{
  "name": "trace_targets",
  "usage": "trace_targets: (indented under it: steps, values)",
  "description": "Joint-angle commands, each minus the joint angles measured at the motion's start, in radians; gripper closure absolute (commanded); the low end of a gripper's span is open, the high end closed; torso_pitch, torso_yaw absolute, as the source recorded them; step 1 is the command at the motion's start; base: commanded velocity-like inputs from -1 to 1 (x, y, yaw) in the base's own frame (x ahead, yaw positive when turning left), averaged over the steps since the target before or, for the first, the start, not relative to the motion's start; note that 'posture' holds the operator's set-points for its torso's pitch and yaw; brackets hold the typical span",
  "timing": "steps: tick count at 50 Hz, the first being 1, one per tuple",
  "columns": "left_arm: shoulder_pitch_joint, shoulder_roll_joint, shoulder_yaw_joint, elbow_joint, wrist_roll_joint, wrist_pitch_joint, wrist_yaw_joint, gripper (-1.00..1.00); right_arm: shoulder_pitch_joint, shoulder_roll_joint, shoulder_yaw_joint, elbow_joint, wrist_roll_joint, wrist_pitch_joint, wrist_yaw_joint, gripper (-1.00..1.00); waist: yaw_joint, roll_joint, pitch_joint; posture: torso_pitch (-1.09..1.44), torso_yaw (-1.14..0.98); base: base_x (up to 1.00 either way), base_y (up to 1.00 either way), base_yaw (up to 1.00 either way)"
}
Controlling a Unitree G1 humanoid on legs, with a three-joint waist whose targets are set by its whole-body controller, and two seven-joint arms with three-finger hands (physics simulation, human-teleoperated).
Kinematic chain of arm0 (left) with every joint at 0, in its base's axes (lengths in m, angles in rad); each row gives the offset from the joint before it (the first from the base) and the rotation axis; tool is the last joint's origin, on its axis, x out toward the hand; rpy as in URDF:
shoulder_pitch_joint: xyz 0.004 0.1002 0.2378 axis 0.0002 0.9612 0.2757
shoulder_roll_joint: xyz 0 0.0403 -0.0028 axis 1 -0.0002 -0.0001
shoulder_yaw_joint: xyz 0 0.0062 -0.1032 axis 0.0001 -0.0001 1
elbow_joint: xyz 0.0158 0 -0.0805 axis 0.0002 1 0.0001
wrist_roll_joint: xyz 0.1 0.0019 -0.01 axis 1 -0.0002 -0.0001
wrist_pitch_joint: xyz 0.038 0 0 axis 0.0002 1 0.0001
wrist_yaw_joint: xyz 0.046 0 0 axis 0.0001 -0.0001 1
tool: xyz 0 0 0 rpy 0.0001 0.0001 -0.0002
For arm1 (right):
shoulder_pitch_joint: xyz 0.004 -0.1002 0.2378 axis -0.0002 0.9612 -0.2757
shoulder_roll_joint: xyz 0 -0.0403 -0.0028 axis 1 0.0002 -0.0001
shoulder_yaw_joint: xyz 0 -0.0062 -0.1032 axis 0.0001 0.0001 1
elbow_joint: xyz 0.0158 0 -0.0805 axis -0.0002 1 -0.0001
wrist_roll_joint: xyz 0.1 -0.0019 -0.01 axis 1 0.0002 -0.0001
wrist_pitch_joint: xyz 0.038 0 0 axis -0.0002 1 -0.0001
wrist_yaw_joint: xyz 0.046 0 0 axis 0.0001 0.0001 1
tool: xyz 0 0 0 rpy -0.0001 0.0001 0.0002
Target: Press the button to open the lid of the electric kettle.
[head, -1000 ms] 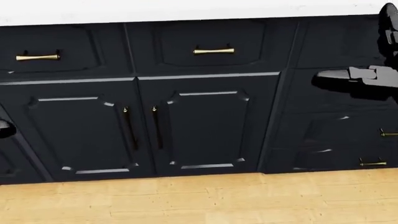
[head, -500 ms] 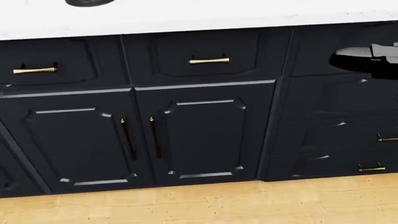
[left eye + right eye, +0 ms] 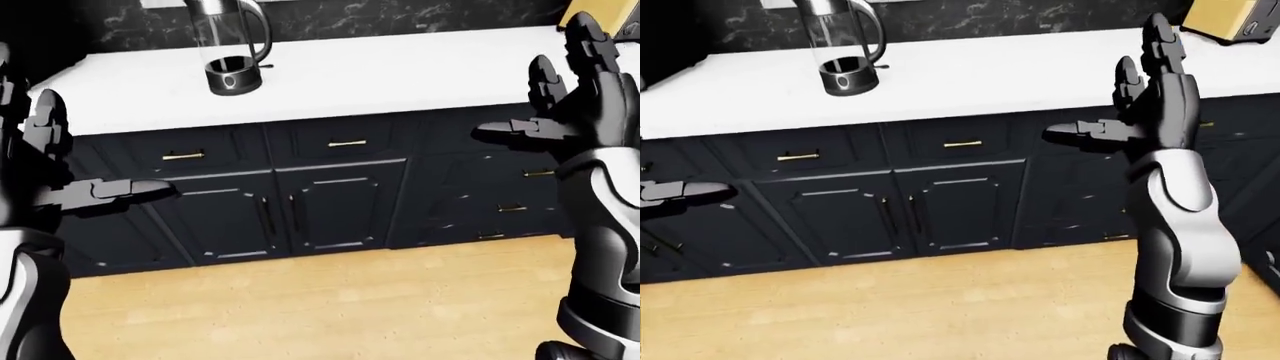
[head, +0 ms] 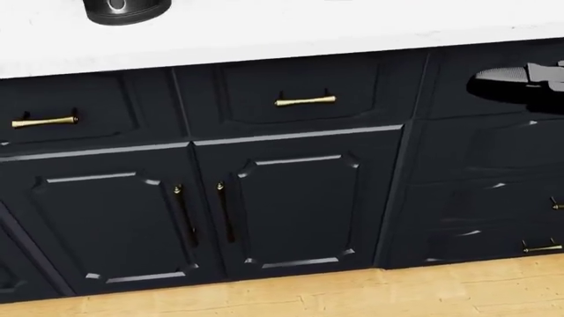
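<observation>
The electric kettle (image 3: 228, 46) has a clear glass body, a dark base and a dark handle. It stands on the white counter (image 3: 400, 71) at the upper left of the left-eye view. Its top is cut off by the frame, so the lid and button do not show. Its base shows at the top left of the head view (image 4: 126, 10). My left hand (image 3: 70, 161) is open at the left edge, below the counter. My right hand (image 3: 1135, 101) is open and raised at the right, far from the kettle. Both hands are empty.
Dark cabinets with brass handles (image 4: 304, 101) run under the counter. A double door (image 4: 203, 211) sits below the drawers. A yellow toaster (image 3: 1230, 19) stands on the counter at the top right. A light wood floor (image 3: 330, 300) lies below. A dark marbled wall runs behind the counter.
The head view has tilted upward: the cabinets slid down the picture and the kettle's base came into sight at the top left. My right hand rose at the right edge.
</observation>
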Motion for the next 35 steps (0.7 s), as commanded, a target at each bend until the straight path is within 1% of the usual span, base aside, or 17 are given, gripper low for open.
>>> trace_targets:
  steps: [1, 3, 7, 8, 9, 10, 11, 14, 18, 20, 21, 22, 23, 24, 27, 32, 35]
  values:
    - [-0.024, 0.016, 0.0, -0.025, 0.0, -0.029, 0.0, -1.0, -0.032, -0.023, -0.025, -0.028, 0.0, -0.023, -0.004, -1.0, -0.004, 0.004, -0.015, 0.0, 0.0, 0.21, 0.31, 0.0]
    - [-0.024, 0.016, 0.0, -0.025, 0.0, -0.029, 0.0, -1.0, -0.032, -0.024, -0.026, -0.029, 0.002, -0.02, -0.005, -1.0, -0.002, -0.021, -0.018, 0.0, 0.0, 0.21, 0.31, 0.0]
    - [-0.023, 0.016, -0.001, -0.025, 0.001, -0.031, -0.001, -1.0, -0.032, -0.025, -0.026, -0.03, 0.003, -0.02, -0.004, -1.0, 0.007, -0.071, -0.01, 0.0, 0.0, 0.2, 0.32, 0.0]
    - [-0.023, 0.016, 0.0, -0.024, 0.001, -0.031, -0.001, -1.0, -0.031, -0.025, -0.026, -0.03, 0.002, -0.021, -0.004, -1.0, 0.009, -0.092, -0.014, 0.0, 0.0, 0.21, 0.32, 0.0]
    - [-0.023, 0.016, 0.0, -0.024, 0.001, -0.031, -0.001, -1.0, -0.031, -0.025, -0.026, -0.032, 0.003, -0.02, -0.004, -1.0, 0.009, -0.125, -0.027, 0.0, 0.0, 0.21, 0.33, 0.0]
    - [-0.023, 0.017, -0.001, -0.025, 0.001, -0.031, -0.002, -1.0, -0.031, -0.025, -0.026, -0.033, 0.003, -0.02, -0.004, -1.0, -0.004, -0.086, -0.017, 0.0, 0.0, 0.2, 0.32, 0.0]
    - [-0.023, 0.016, -0.001, -0.025, 0.001, -0.031, -0.002, -1.0, -0.03, -0.024, -0.026, -0.033, 0.003, -0.02, -0.004, -1.0, 0.003, -0.11, -0.02, 0.0, 0.0, 0.2, 0.32, 0.0]
    - [-0.022, 0.015, -0.003, -0.024, 0.004, -0.033, -0.002, -1.0, -0.029, -0.024, -0.026, -0.032, 0.003, -0.021, -0.003, -1.0, -0.005, -0.109, -0.033, 0.0, 0.0, 0.2, 0.33, 0.0]
    - [-0.022, 0.015, -0.002, -0.025, 0.004, -0.032, -0.002, -1.0, -0.028, -0.024, -0.026, -0.032, 0.002, -0.022, -0.003, -1.0, -0.014, -0.065, -0.015, 0.0, 0.0, 0.21, 0.32, 0.0]
    - [-0.024, 0.016, -0.001, -0.026, 0.004, -0.031, -0.003, -1.0, -0.029, -0.024, -0.026, -0.033, 0.003, -0.021, -0.003, -1.0, -0.019, -0.023, -0.019, 0.0, 0.0, 0.2, 0.32, 0.0]
    - [-0.024, 0.016, -0.002, -0.026, 0.005, -0.031, -0.003, -1.0, -0.031, -0.025, -0.027, -0.034, 0.004, -0.018, -0.004, -1.0, -0.021, 0.012, -0.032, 0.0, 0.0, 0.2, 0.33, 0.0]
    - [-0.023, 0.015, -0.003, -0.025, 0.006, -0.031, -0.003, -1.0, -0.032, -0.026, -0.027, -0.032, 0.004, -0.019, -0.004, -1.0, -0.015, 0.061, -0.046, 0.0, 0.0, 0.2, 0.32, 0.0]
    - [-0.024, 0.016, -0.003, -0.025, 0.006, -0.031, -0.003, -1.0, -0.032, -0.026, -0.027, -0.031, 0.004, -0.019, -0.004, -1.0, -0.011, 0.011, -0.031, 0.0, 0.0, 0.2, 0.32, 0.0]
    - [-0.026, 0.016, -0.003, -0.025, 0.006, -0.03, -0.002, -1.0, -0.032, -0.026, -0.027, -0.031, 0.004, -0.02, -0.004, -1.0, -0.01, 0.024, -0.024, 0.0, 0.0, 0.21, 0.33, 0.0]
    - [-0.028, 0.016, -0.006, -0.026, 0.007, -0.029, -0.002, -1.0, -0.034, -0.026, -0.026, -0.031, 0.005, -0.019, -0.005, -1.0, 0.001, -0.004, -0.029, 0.0, 0.0, 0.21, 0.32, 0.0]
    - [-0.028, 0.017, -0.006, -0.029, 0.006, -0.026, -0.001, -1.0, -0.035, -0.028, -0.027, -0.031, 0.007, -0.019, -0.006, -1.0, 0.007, -0.046, -0.019, 0.0, 0.0, 0.2, 0.28, 0.0]
    - [-0.025, 0.015, -0.006, -0.029, 0.008, -0.029, -0.003, -1.0, -0.032, -0.028, -0.028, -0.032, 0.007, -0.02, -0.006, -1.0, 0.013, -0.083, -0.021, 0.0, 0.0, 0.21, 0.26, 0.0]
